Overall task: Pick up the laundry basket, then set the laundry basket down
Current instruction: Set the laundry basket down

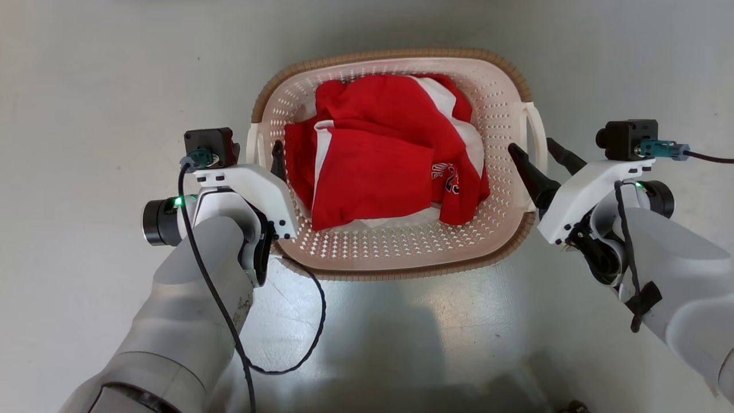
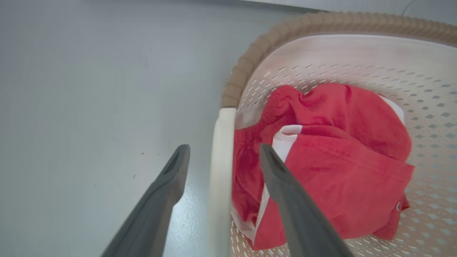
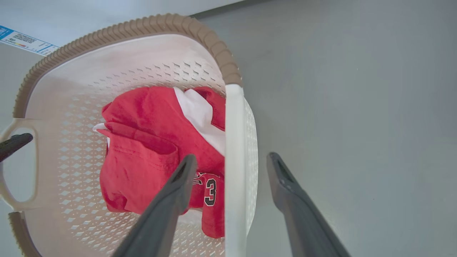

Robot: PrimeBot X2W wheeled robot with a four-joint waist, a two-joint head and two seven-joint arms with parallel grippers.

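I saw one laundry basket [image 1: 401,252] on bare grey floor [image 1: 86,86]. Left pincer [image 2: 225,148] and right pincer [image 3: 232,157] stood apart, each astride one of its two handles [image 1: 536,129].

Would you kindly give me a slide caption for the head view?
Open left gripper and open right gripper straddle the handles of the laundry basket holding red clothes on the floor.

Head cam looks nearly straight down on the laundry basket [image 1: 395,252]. Left wrist cam sits close at its left handle [image 2: 221,160], facing the far rim; right wrist cam mirrors that at the right handle [image 3: 234,160]. All three share the red clothes [image 1: 378,155]; the right one also catches, I think, a fingertip [image 3: 14,142] of the left gripper [image 2: 224,148].
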